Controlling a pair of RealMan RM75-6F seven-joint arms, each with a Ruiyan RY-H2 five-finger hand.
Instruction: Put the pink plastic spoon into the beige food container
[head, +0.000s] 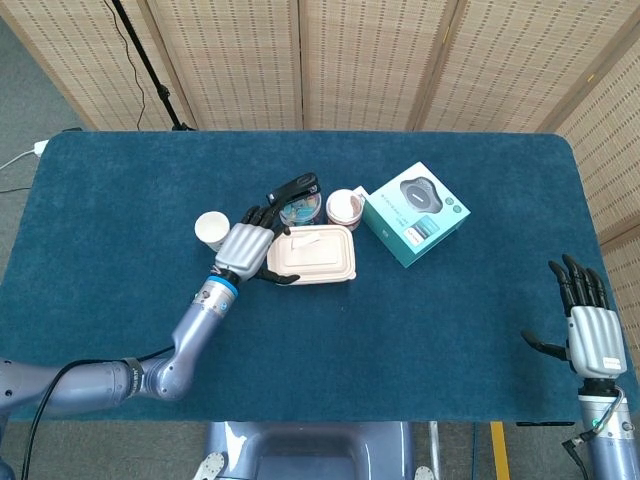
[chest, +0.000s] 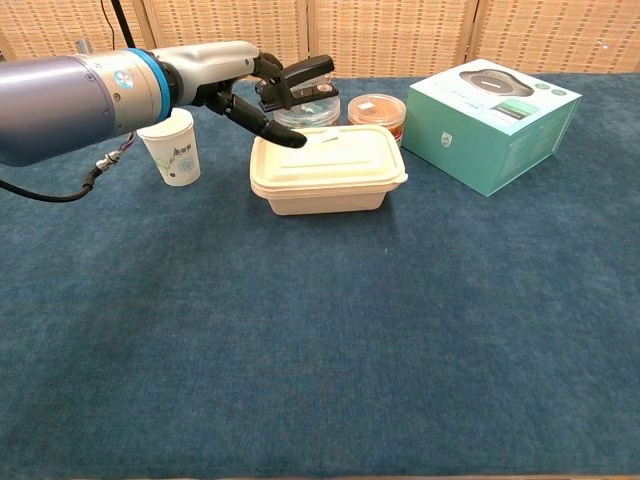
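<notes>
The beige food container (head: 318, 255) (chest: 330, 170) sits mid-table with its lid on. My left hand (head: 248, 245) (chest: 235, 85) is at the container's back-left corner, fingers spread and holding nothing. Its thumb reaches over the lid's corner; I cannot tell whether it touches. No pink spoon shows in either view. My right hand (head: 587, 330) is open, far off at the table's near right edge, and appears only in the head view.
A paper cup (head: 210, 229) (chest: 175, 150) stands just left of my left hand. Behind the container are a black stapler (head: 292, 189) (chest: 296, 80) on a round tin, a pink-lidded tub (head: 343, 208) (chest: 377, 110) and a teal box (head: 415, 213) (chest: 492, 120).
</notes>
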